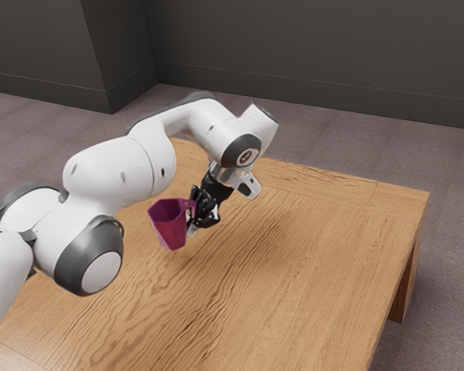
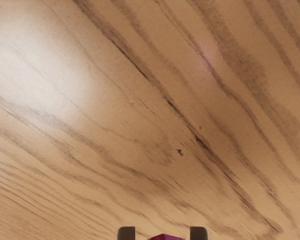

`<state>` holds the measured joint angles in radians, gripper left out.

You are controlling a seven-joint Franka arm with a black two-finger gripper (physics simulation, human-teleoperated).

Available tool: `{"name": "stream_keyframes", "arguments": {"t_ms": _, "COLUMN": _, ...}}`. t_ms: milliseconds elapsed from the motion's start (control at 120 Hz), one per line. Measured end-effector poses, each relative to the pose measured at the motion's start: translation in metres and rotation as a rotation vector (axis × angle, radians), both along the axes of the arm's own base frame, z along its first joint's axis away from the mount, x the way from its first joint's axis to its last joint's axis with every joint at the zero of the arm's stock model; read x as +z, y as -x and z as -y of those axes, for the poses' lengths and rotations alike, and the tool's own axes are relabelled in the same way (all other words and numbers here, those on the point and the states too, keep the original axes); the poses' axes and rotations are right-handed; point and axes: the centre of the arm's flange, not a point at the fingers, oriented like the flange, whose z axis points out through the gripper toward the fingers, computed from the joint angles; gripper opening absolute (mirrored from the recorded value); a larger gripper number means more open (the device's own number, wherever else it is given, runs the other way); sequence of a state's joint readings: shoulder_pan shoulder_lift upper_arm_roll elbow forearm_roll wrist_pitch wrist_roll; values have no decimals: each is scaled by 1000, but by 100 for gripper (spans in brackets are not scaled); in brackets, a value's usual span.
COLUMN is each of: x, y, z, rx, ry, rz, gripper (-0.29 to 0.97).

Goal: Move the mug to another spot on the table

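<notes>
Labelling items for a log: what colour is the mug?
Magenta-purple mug, clearest in the exterior view.

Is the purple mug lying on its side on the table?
No. The gripper holds the mug by its edge, and the mug's open top faces up.

We mount the exterior camera beside the arm (image 1: 116, 185), raised above the counter (image 1: 309, 263), and aim it obliquely downward at medium range; the arm enters from the exterior view's left. We mount the wrist camera on the hand, facing the counter's wood grain at close range. Both views share the counter patch beneath the end effector (image 1: 196, 219) and the mug (image 1: 168, 224) it grips.
</notes>
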<state>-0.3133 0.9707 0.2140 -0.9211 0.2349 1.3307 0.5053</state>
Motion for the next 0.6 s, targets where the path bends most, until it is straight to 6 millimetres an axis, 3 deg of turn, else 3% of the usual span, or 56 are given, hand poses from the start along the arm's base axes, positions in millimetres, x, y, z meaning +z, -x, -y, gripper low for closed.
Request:
{"name": "stream_keyframes", "arguments": {"t_ms": 325, "x": -16, "y": -1, "z": -8, "rx": 3, "ry": -1, "rz": -9, "gripper": -10}}
{"name": "stream_keyframes", "arguments": {"t_ms": 600, "x": -21, "y": -2, "z": 1, "rx": -12, "ry": 19, "rz": -2, "gripper": -9}}
